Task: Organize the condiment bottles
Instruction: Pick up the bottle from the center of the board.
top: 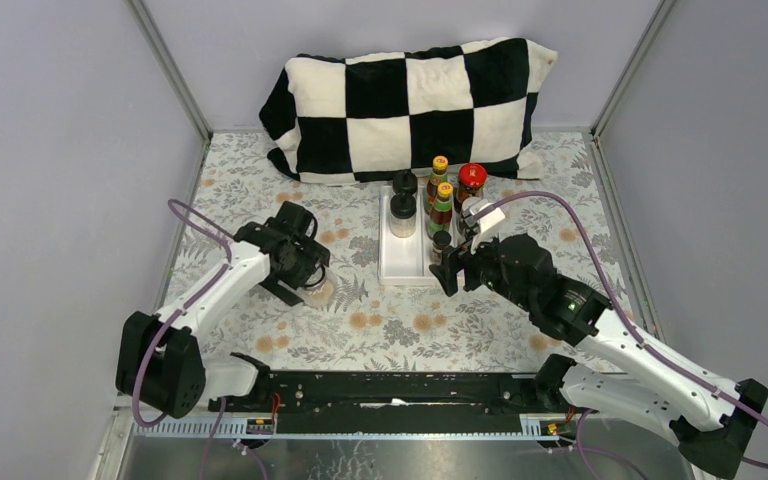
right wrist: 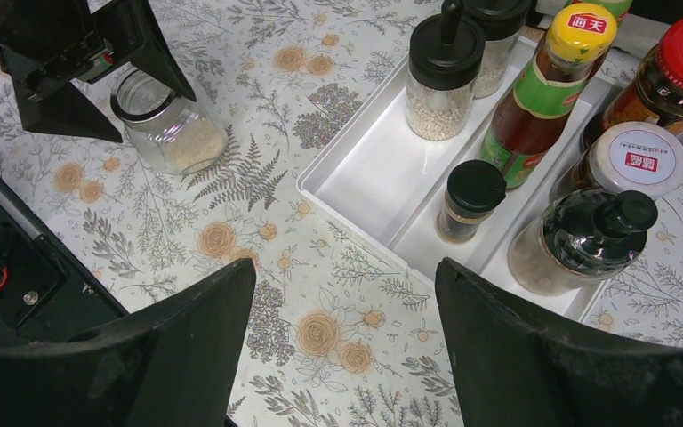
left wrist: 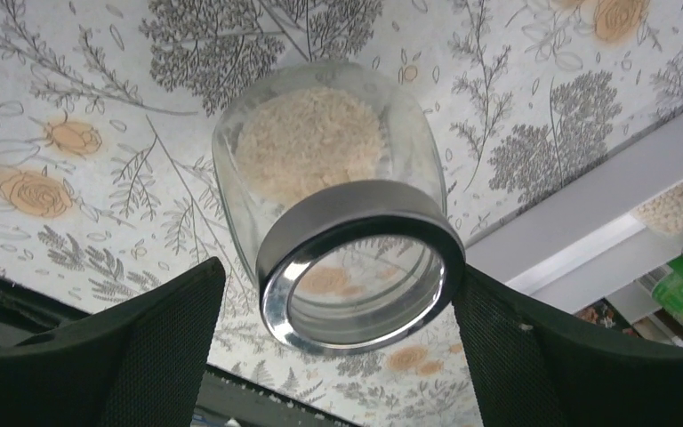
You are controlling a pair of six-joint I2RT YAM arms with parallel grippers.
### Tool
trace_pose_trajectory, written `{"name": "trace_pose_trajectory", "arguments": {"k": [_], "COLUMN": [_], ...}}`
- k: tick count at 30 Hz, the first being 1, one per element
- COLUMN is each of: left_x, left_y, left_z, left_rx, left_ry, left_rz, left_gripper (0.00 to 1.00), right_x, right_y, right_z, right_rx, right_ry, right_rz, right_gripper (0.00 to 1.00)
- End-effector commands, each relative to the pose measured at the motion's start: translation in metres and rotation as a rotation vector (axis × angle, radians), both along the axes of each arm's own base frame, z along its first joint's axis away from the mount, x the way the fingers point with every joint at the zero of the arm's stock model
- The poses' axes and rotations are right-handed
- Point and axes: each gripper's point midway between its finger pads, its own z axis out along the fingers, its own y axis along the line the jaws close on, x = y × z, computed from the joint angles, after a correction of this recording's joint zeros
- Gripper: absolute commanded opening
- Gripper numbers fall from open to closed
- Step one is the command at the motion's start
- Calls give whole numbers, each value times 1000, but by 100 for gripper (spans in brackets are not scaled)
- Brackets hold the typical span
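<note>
Left fingers (left wrist: 147, 356) stand spread either side of the squat glass jar (left wrist: 338, 205), upright on the floral worktop (left wrist: 71, 133) left of the white tray (right wrist: 365, 178), while the right fingers (right wrist: 534, 356), also spread, hover at the near end of that tray, which holds other condiment bottles (right wrist: 534, 98).

White tray (right wrist: 365, 178), half free
Its near left lane is lying open; bottles (right wrist: 534, 107) are crowding its right side.
</note>
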Motion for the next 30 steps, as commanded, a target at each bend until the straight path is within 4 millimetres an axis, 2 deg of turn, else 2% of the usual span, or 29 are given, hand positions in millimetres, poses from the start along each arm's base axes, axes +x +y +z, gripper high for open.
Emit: {"name": "trace_pose_trajectory", "arguments": {"k": [1,4,8,16,19,24,30], "left_x": [-20,-23,-21,-5,0,5,2], "left_y": [-5,-6,-2,43,40,-1,20], "left_z": [11,20,44,89,95,116,119], "left_rx": [-53,-66,-55,215,227,110,255], "left_ry": [47,27,-48,-227,-318,-571,-511], "left_rz": [-31,-59,-86,-208,-329,-652,-735], "left_gripper": [99,99,99,99,99,99,99], "right_x": [0,-1,-3,-4,-3,-5,-5], "right_y": [10,11,10,9,9,12,13], "right_z": [6,3,1,4,3,4,4], "right_rx": [38,41,34,49,54,62,59], "right_ry": [-7,-1,1,-7,-5,3,8], "right_rz": [23,28,31,28,28,40,43], "right_gripper": [82,82,82,83,83,83,83]}}
